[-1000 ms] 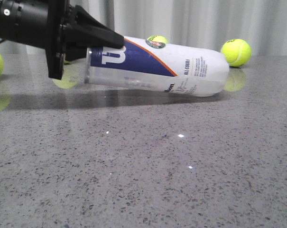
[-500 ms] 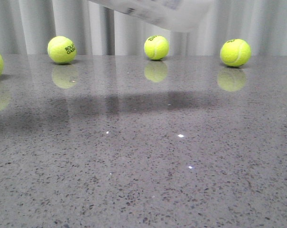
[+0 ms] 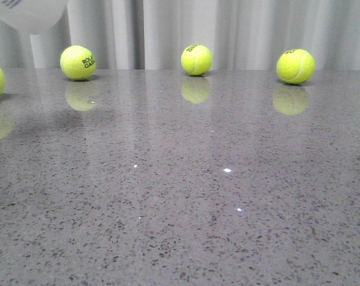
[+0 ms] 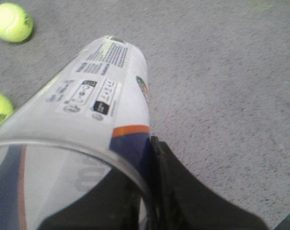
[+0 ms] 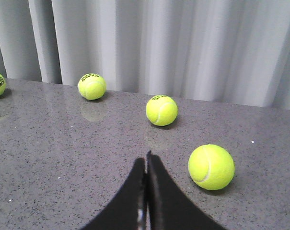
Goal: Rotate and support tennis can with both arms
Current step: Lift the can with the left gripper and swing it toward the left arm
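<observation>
Left gripper is pinching the tennis can at its open rim, one finger outside the wall. Right gripper is sitting pressed together, holding nothing. One can, raised off the grey table; front view is catching only its end, far left, cropped. Three tennis balls are lining the far edge.
</observation>
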Controlling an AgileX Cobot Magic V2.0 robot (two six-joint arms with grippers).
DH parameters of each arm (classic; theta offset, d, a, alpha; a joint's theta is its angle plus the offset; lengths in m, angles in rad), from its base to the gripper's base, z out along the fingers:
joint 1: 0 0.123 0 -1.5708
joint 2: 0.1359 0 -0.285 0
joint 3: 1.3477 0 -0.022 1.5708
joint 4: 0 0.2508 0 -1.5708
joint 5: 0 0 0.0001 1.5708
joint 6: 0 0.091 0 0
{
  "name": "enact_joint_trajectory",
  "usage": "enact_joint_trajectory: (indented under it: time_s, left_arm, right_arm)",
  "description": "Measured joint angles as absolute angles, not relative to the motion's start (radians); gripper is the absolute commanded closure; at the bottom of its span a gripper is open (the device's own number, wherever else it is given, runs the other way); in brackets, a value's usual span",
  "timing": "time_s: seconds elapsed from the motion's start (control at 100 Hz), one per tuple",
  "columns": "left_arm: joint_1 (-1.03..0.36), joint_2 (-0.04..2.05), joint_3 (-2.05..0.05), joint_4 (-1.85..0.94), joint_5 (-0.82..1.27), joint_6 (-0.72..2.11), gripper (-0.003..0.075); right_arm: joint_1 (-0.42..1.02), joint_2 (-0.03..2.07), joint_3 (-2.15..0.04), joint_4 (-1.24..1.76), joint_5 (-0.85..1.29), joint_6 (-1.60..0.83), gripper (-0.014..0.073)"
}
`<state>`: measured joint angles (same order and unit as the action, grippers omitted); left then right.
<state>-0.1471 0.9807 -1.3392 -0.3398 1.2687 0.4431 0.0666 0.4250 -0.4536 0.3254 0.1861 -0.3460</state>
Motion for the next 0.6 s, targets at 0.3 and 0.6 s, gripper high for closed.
enact_joint_trajectory:
  time_s: [0.3,0.6]
  left_arm:
    - [-0.147,0.981,-1.283,-0.205,1.27,0.347,0.0741]
    - [-0.147,0.981,-1.168,-0.195,1.27,0.339,0.0741]
  right_arm:
    - [0.067,0.425,-0.454,0.325,0.186,-0.346,0.0662]
    - [0.067,0.425,-0.454,0.325,0.186,-0.346,0.0662]
